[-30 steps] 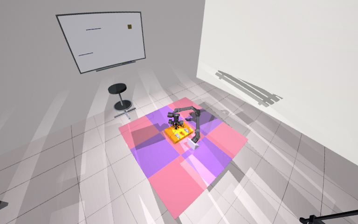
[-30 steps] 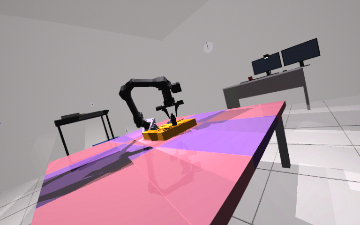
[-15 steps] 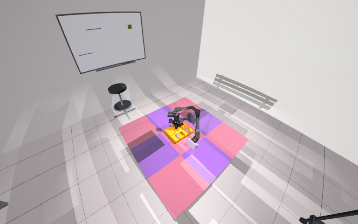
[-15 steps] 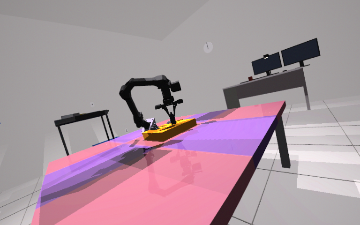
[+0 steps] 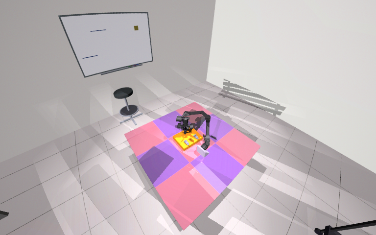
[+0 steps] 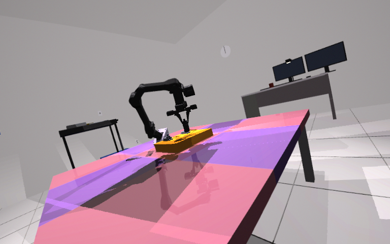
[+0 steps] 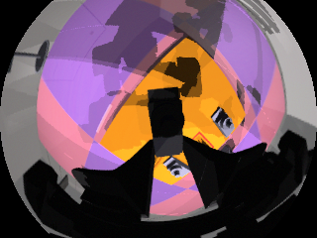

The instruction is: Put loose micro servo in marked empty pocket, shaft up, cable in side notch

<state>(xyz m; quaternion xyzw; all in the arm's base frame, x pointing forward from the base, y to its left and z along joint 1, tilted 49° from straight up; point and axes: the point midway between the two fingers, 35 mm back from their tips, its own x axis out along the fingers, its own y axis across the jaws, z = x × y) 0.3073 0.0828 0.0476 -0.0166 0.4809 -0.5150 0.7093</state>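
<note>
Gripping micro servo (image 7: 165, 122) | jaws closed on it | dark, boxy, upright | over orange deck (image 7: 135, 115)

A white wall-mounted whiteboard (image 5: 108, 42) hung above a black round-seated stool (image 5: 125, 102) on the grey tiled floor (image 5: 53, 186). Elsewhere, two dark monitors (image 6: 310, 61) stood on a grey desk (image 6: 290, 90), a round wall clock (image 6: 225, 51) above, and a black side table (image 6: 90, 126) stood near the wall.

My worktop (image 6: 236, 169) shows a checker of pink and purple patches. The deck (image 6: 188, 140) on it is orange. My arm (image 6: 149, 90) and tool (image 6: 186, 128) are black, and the servo (image 7: 165, 119) I hold looks dark grey.
</note>
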